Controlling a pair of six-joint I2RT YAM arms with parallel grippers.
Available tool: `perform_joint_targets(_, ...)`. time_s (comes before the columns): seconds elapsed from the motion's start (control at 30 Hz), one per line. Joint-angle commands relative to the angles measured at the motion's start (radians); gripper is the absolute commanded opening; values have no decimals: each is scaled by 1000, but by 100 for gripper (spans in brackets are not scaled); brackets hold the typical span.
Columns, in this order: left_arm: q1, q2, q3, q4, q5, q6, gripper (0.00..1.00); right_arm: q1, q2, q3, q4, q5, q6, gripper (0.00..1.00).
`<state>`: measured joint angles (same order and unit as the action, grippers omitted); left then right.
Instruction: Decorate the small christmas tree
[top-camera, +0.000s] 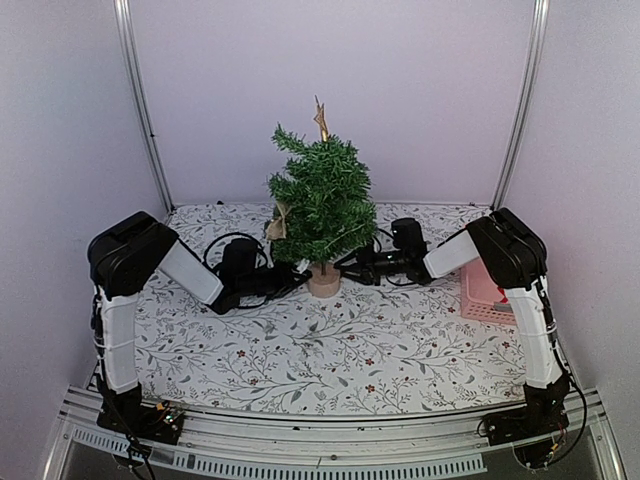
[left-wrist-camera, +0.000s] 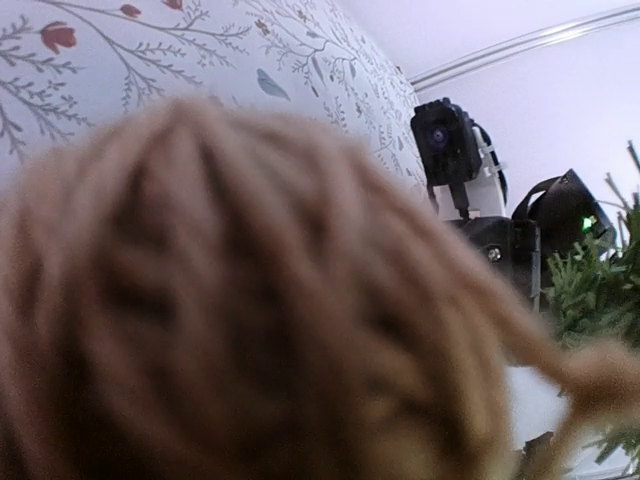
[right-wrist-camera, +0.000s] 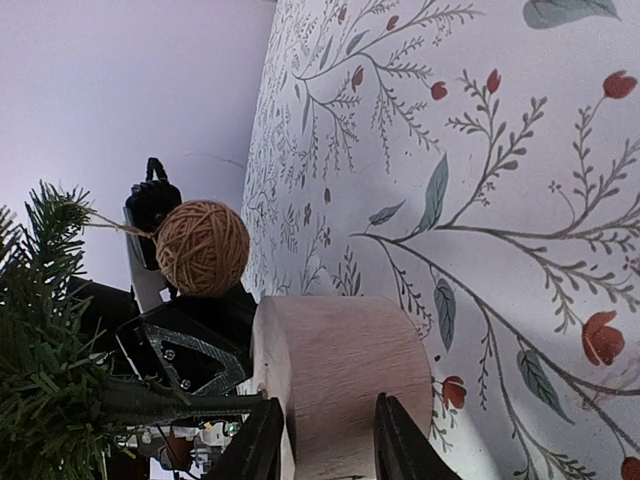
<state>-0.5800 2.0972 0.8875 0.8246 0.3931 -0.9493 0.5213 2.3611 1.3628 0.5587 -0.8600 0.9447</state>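
small christmas tree (top-camera: 320, 205) upright, axis vertical, pointing up

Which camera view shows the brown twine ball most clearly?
The right wrist view: the twine ball is whole and sharp there. The left wrist view shows it very close and blurred. In the top view I cannot make it out.
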Motion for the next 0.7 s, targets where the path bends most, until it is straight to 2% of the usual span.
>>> perform_joint_targets(0.0,-11,40,62,-16,28,32,25,13,0,-8,42,-28,19,34)
perform_joint_targets(0.47,25,58,113,-70,30,79,27,32,-85,-153,96,-27,39,33)
perform_joint_targets(0.67,45,16,91,-87,23,89,33,23,-139,-196,98,11,23,37)
